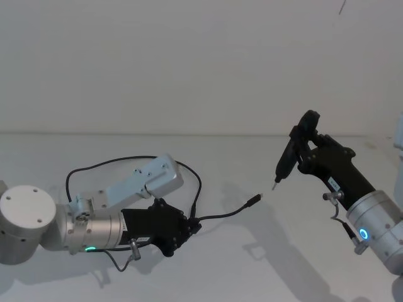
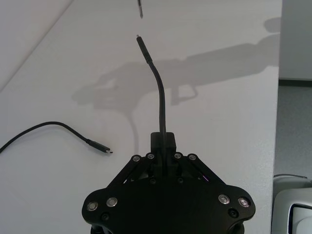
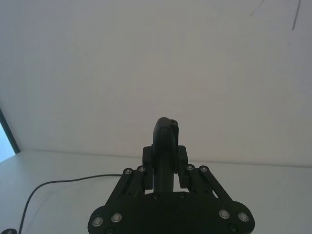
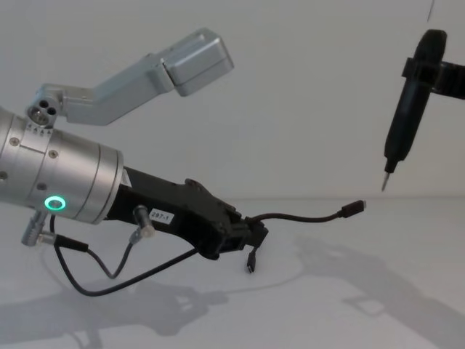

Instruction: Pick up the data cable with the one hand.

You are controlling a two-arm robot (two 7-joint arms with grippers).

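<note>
Left wrist view shows the left hand point(image 2: 162, 142) clamped on the data cable point(image 2: 159, 92) a little behind one plug, which juts forward above the table point(image 2: 229, 146); the other plug point(image 2: 100, 147) lies on the table nearby; the cable's loop runs partly hidden behind the arm; farther off, the right hand point(image 1: 301, 141) grips a pen-like tool point(image 1: 284, 162), tip near the raised plug, not touching.

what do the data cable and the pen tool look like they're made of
Data cable: matte black rubbery or plastic jacket, judging by its smooth bend out of the left gripper. Pen-like tool, in the right gripper: black plastic-looking body; its thin tip looks like bare metal.
</note>
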